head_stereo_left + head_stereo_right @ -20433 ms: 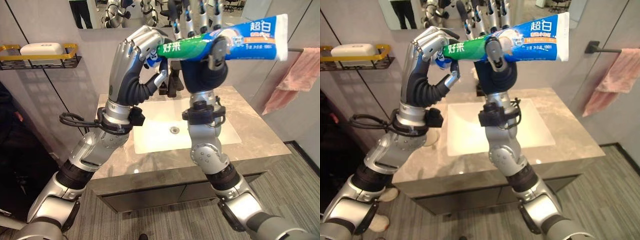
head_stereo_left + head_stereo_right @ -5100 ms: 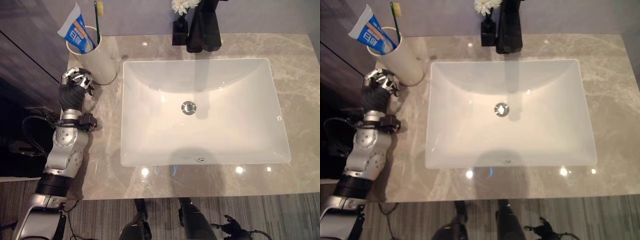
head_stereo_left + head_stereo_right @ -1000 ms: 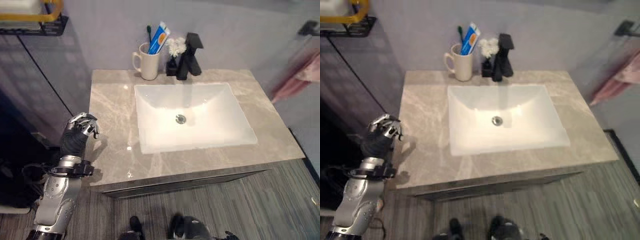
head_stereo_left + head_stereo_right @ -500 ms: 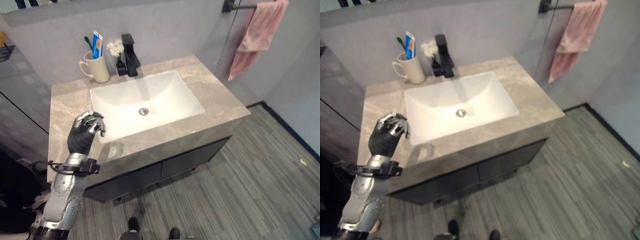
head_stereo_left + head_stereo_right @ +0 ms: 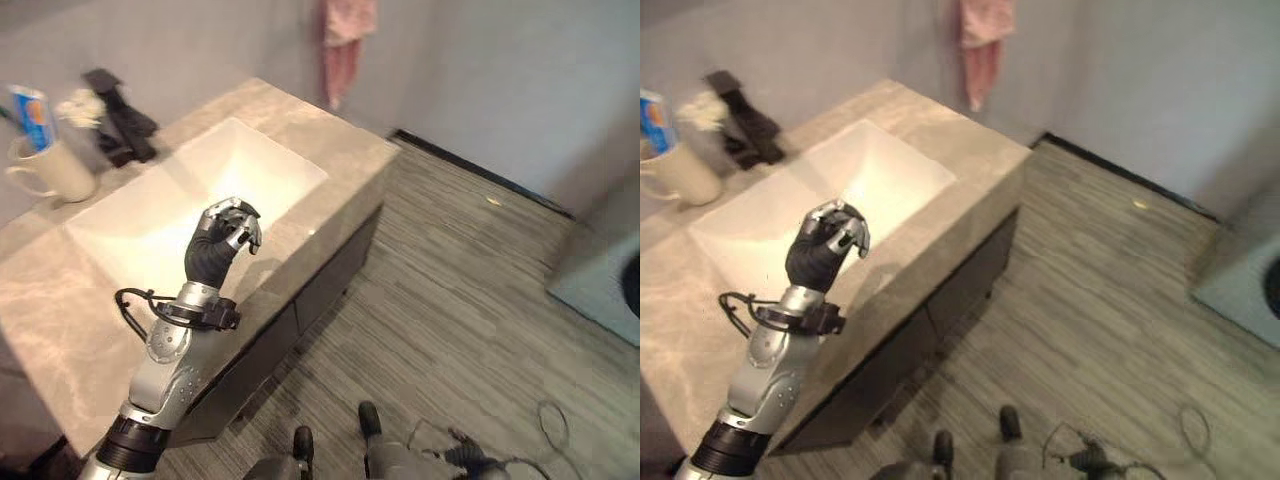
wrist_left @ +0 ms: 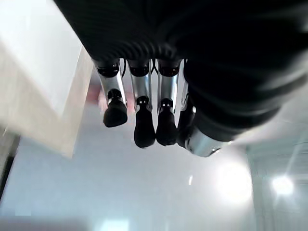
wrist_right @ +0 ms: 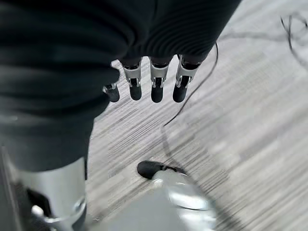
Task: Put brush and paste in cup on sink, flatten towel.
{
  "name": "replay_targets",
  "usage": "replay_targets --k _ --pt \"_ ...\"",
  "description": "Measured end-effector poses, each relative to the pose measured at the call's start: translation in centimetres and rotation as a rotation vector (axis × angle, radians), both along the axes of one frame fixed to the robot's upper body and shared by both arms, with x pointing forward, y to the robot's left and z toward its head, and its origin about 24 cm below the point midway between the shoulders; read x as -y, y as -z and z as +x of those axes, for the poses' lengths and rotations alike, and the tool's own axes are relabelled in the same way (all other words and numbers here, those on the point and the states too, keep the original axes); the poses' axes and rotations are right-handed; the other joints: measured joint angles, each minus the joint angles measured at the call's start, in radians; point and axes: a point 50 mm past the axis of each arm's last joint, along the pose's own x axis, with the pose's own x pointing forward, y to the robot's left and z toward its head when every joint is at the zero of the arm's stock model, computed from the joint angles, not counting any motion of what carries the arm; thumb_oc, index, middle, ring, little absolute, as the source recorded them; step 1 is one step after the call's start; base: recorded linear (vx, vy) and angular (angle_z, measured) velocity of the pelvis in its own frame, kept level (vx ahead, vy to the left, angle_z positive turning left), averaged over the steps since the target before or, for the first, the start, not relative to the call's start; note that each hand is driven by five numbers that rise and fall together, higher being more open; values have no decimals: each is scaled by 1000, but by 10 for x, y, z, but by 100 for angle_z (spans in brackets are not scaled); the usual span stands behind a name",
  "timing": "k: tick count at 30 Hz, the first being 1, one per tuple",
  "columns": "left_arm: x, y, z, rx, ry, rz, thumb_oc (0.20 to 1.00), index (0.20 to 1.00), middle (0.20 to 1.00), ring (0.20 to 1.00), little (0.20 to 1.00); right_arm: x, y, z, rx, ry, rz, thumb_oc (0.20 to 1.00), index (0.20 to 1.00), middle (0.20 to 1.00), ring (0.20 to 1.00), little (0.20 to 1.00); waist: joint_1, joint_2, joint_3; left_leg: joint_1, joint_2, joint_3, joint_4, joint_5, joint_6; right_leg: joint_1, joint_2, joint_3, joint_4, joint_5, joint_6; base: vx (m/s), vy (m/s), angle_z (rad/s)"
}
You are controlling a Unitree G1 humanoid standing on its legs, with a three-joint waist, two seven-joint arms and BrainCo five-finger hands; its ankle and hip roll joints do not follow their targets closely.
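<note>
Above the front edge of the white sink (image 5: 190, 205), the left hand (image 5: 222, 232) is raised on its arm, fingers curled inward toward the palm and holding nothing. The left wrist view confirms this: the dark-tipped fingers (image 6: 144, 130) are bent in a row with no item between them and the thumb.

Behind the sink's far left corner, a cream cup (image 5: 48, 172) with a handle stands on the marbled desk (image 5: 340, 150). A blue and white toothpaste tube (image 5: 32, 115) rises upright out of the cup. Whether the brush is in the cup as well cannot be told at this angle. Just beside the cup, along the sink's back edge, sit a small white flower (image 5: 78, 107) and a black faucet (image 5: 120, 125).

Beyond the sink's far right corner, a pink towel (image 5: 345, 45) hangs against the grey wall, bunched and narrow rather than spread flat; its upper end is cut off by the frame.

The right hand (image 7: 153, 82) is seen in its own wrist view, low over the grey striped floor (image 5: 470, 290) and well apart from the sink, fingers bent downward and empty. A grey washing machine stands on the floor far to the right of the sink.
</note>
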Motion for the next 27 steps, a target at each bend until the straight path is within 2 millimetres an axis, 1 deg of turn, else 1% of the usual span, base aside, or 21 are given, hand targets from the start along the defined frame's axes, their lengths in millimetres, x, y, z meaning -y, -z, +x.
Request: replay_targets --k 1,2,3,4,5,6,7,8,10,12,13,15,16,17,19,20,21,22,25,26,27 --pt "-2 3 2 -16 -12 -2 200 200 200 200 200 1 1 -1 -14 1 -7 1000 1000 1000 1000 1000 0 17 9 5 24 47 -3 7 11 -2 -24 -148 60 -37 -26 -266 82 -241" --pt "-10 10 1 -37 -64 -48 200 200 200 200 200 -3 4 -11 -26 -14 5 1000 1000 1000 1000 1000 40 39 8 51 70 125 -41 20 -4 53 -78 -393 222 -115 -19 -210 13 -151" --pt "-6 11 0 -42 -48 -48 200 200 200 200 200 -2 7 -21 -52 -4 5 1000 1000 1000 1000 1000 29 37 0 65 80 143 -57 35 -14 104 -74 -323 280 -162 3 -152 -27 -154" --pt "-6 13 -3 -46 -49 -57 213 213 213 213 213 0 8 -25 -68 7 1 1000 1000 1000 1000 1000 52 39 -10 73 98 179 -78 51 -28 121 -65 -315 327 -221 -3 -65 -88 -75" --pt "-6 16 -4 -63 -51 -53 398 398 398 398 398 1 8 -25 -69 16 0 1000 1000 1000 1000 1000 62 32 -14 71 106 195 -79 55 -38 156 -58 -323 312 -254 -7 -8 -126 -82" --pt "-6 21 -5 -91 -42 -34 533 533 533 533 533 3 10 -31 -83 28 -2 1000 1000 1000 1000 1000 57 12 -29 73 100 202 -95 63 -67 204 -44 -333 204 -272 -55 12 -120 -50" --pt "-3 37 -7 -159 -28 -18 595 595 595 595 595 9 11 -42 -106 53 -12 1000 1000 1000 1000 1000 49 23 -50 82 117 199 -111 78 -111 233 -11 -333 124 -236 -91 56 -134 -37" --pt "-4 49 -10 -217 -20 -1 1000 1000 1000 1000 1000 13 11 -45 -114 57 -22 1000 1000 1000 1000 1000 57 27 -67 87 125 195 -109 82 -115 246 13 -311 95 -220 -106 57 -114 -45" --pt "-1 66 -14 -288 -7 8 1000 1000 1000 1000 1000 20 12 -57 -145 76 -36 1000 1000 1000 1000 1000 59 33 -98 91 145 165 -108 84 -119 254 46 -287 71 -213 -119 73 -152 -34" --pt "3 80 -16 -348 -1 29 1000 1000 1000 1000 1000 24 13 -65 -163 99 -43 1000 1000 1000 1000 1000 54 35 -126 91 157 143 -107 92 -120 265 63 -288 50 -209 -129 29 -138 -6" --pt "3 87 -17 -380 -4 49 1000 1000 1000 1000 1000 27 13 -70 -173 105 -49 1000 1000 1000 1000 1000 48 37 -137 91 168 116 -100 98 -128 271 78 -289 46 -210 -135 -5 -165 0" --pt "3 91 -17 -394 -13 69 1000 1000 1000 1000 1000 28 13 -71 -171 116 -48 1000 1000 1000 1000 1000 47 39 -135 83 178 82 -74 101 -132 277 85 -291 45 -212 -140 -22 -148 1" --pt "3 90 -16 -386 -18 88 1000 1000 1000 1000 1000 29 12 -69 -164 123 -45 1000 1000 1000 1000 1000 47 40 -132 56 185 60 -33 102 -140 268 92 -291 56 -221 -153 -13 -108 13" --pt "4 88 -14 -374 -20 98 1000 1000 1000 1000 1000 28 12 -67 -156 132 -38 1000 1000 1000 1000 1000 49 28 -126 -1 185 35 45 113 -155 247 83 -290 72 -230 -168 -3 -70 19" --pt "4 85 -11 -356 -29 116 1000 1000 1000 1000 1000 29 11 -60 -146 136 -40 1000 1000 1000 1000 1000 71 8 -85 -61 177 -50 175 142 -199 237 62 -275 90 -231 -196 20 -9 -20" --pt "6 97 -14 -403 -35 131 1000 1000 1000 1000 1000 32 9 -52 -129 135 -58 1000 1000 1000 1000 1000 112 6 -70 -92 167 -142 232 135 -209 252 62 -239 85 -222 -210 61 35 -40" --pt "8 109 -15 -448 -28 175 1000 1000 1000 1000 1000 35 8 -51 -129 141 -73 1000 1000 1000 1000 1000 108 16 -76 -87 148 -174 211 121 -207 257 61 -252 66 -212 -219 99 62 -34" --pt "9 119 -16 -491 -25 193 1000 1000 1000 1000 1000 38 8 -54 -143 145 -82 1000 1000 1000 1000 1000 110 22 -76 -72 128 -210 155 117 -200 260 60 -248 62 -211 -218 107 76 7" --pt "3 141 -28 -587 -42 248 1000 1000 1000 1000 1000 39 8 -51 -136 145 -83 1000 1000 1000 1000 1000 100 32 -74 -28 101 -211 -12 118 -194 262 71 -237 46 -197 -201 110 91 -13" --pt "-3 157 -36 -652 -59 301 1000 1000 1000 1000 1000 41 8 -53 -147 148 -91 1000 1000 1000 1000 1000 107 45 -73 23 94 -216 -70 117 -191 264 84 -211 47 -193 -198 115 92 -56" --pt "-7 171 -44 -714 -61 340 1000 1000 1000 1000 1000 45 7 -53 -152 151 -102 1000 1000 1000 1000 1000 102 69 -76 63 95 -214 -89 137 -169 277 103 -203 46 -190 -195 110 87 -48"
